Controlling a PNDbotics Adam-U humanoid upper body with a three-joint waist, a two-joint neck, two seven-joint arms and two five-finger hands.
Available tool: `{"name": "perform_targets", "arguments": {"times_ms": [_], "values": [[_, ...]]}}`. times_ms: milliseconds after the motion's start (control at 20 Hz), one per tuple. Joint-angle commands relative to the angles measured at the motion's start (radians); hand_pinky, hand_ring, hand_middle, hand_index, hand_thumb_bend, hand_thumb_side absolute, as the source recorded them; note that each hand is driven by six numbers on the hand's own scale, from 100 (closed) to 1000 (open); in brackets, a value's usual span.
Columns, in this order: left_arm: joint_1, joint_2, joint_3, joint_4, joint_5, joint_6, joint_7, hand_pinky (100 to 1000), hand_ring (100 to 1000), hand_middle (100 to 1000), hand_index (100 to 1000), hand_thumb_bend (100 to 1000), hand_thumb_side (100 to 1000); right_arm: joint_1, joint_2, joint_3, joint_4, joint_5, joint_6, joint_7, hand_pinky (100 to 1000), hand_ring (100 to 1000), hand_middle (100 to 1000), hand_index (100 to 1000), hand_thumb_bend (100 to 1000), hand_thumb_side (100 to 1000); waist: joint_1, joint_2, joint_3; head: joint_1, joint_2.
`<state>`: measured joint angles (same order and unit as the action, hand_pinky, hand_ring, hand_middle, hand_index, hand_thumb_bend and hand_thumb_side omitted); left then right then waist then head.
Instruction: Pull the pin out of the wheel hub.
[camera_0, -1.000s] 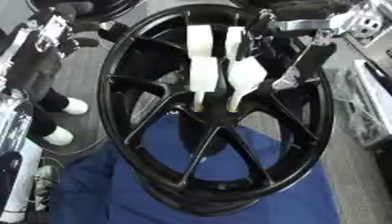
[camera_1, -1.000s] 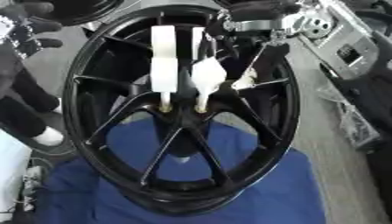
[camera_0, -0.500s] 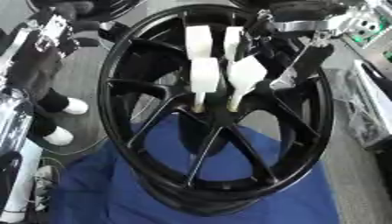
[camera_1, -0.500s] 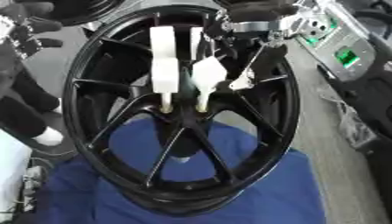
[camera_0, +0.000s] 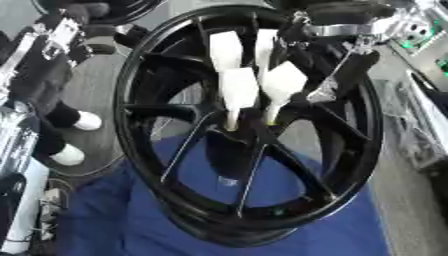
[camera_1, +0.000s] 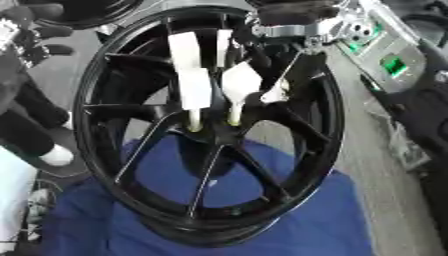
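Under the wheel lay a blue cloth (camera_0: 114, 215), with grey floor around it. The black wheel hub (camera_0: 249, 125) stood tilted on that cloth, spokes glossy, four white-headed pins (camera_0: 232, 120) seated around its centre. The right hand (camera_0: 254, 75) reached in from the right, its black fingers (camera_0: 238, 90) close to the pins; whether they gripped I could not tell.

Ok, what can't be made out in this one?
1. The pin: in both eye views the right hand covers part of the far right one; how deep it sits in the wheel hub is hidden.
2. Whether the right hand holds anything: blurred, both views.
3. The left hand: cut off by the left edge, blurred.
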<state>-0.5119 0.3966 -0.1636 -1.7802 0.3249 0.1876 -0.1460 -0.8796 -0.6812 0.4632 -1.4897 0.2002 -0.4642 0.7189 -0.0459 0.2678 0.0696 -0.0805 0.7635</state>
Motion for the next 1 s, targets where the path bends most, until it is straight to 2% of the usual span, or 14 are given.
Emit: {"name": "perform_targets", "arguments": {"times_ms": [50,350,1000], "values": [[-0.017,0.022,0.001,-0.009,0.003,-0.001,-0.006,768,820,859,784,100,605,-0.013,-0.013,-0.003,-0.004,0.006,-0.13,0.125,100,311,492,657,364,153,0.003,-0.015,-0.001,0.003,0.003],[-0.016,0.023,0.001,-0.008,0.001,0.0,-0.009,768,820,860,781,100,606,-0.013,-0.015,-0.004,-0.005,-0.001,-0.121,0.114,100,296,474,633,340,100,0.003,-0.016,-0.003,0.003,0.004],[-0.014,0.026,-0.001,-0.006,0.004,0.004,-0.01,767,822,862,778,100,608,-0.022,-0.045,-0.027,-0.022,-0.042,-0.096,0.076,100,281,445,592,322,100,0.002,-0.017,-0.009,0.002,0.005]]}}
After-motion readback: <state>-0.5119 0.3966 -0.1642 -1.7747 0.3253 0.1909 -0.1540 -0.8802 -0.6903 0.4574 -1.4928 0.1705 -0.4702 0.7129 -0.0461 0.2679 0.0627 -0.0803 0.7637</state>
